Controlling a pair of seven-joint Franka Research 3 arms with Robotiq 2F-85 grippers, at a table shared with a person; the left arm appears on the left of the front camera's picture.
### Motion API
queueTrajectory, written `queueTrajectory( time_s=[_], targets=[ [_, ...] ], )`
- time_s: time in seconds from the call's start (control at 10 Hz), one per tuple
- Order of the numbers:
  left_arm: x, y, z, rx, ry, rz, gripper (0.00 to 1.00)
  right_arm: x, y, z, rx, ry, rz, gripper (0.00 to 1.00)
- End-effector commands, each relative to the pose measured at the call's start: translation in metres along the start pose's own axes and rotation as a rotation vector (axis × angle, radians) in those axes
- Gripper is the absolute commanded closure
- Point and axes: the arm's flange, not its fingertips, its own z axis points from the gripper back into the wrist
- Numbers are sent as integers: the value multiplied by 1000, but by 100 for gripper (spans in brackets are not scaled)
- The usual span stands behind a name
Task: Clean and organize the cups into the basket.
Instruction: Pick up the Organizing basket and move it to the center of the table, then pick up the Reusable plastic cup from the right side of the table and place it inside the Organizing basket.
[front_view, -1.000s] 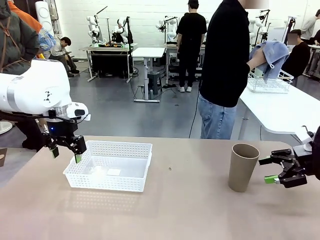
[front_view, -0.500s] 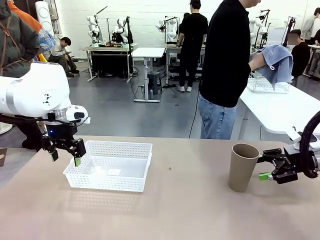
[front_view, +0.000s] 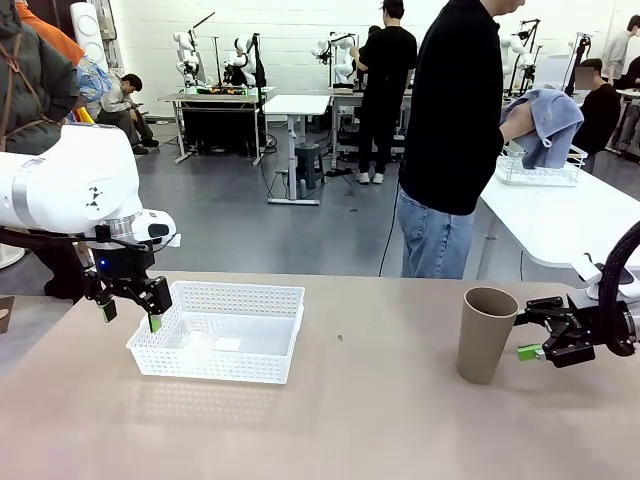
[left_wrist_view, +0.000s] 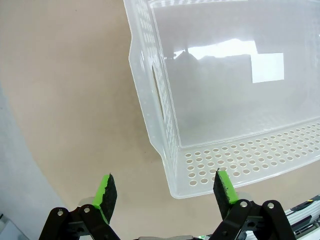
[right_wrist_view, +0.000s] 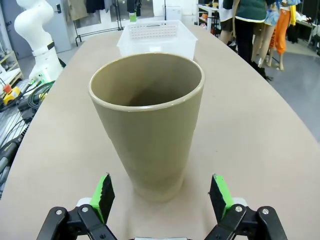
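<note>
While the left gripper (front_view: 131, 313) hangs where it was a second ago, above the near left corner of the white lattice basket (front_view: 235, 290) with its jaws spread and nothing between them, the change lies on the other side of the desk (front_view: 380, 420). The left wrist view shows that gripper (left_wrist_view: 165, 187) straddling the corner of the basket (left_wrist_view: 240, 160), which holds no cup. Right of the middle, well apart from the basket, the taupe cup (front_view: 486, 335) stands upright, mouth up. The right gripper (front_view: 527, 336) has slid in from the right edge and now sits just beside it, jaws spread; in its wrist view the green pads (right_wrist_view: 103, 192) flank the foot of the cup (right_wrist_view: 147, 130) without touching. The approach looks nearly done: a little farther forward, then a squeeze low on the tapered wall, should secure it for the carry left. Far right, a person (front_view: 455, 120) works a blue cloth (front_view: 550, 120) above a wire rack (front_view: 540, 170); what it wraps, I cannot tell.
</note>
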Motion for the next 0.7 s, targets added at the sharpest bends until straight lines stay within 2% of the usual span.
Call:
queueTrajectory(
  time_s=[0.0, 0.1, 0.3, 0.6],
  targets=[
    [0, 0, 0, 0, 0, 0, 0, -4, -2, -5, -26, 16, 118, 0],
    [5, 2, -10, 21, -21, 29, 0, -4, -5, -11, -63, 11, 170, 0],
    [5, 3, -15, -15, 10, -35, 0, -7, -12, -21, -81, -5, 212, 0],
    [15, -1, -27, 6, 11, 7, 0, -5, -16, -34, -38, -15, 154, 0]
  ],
)
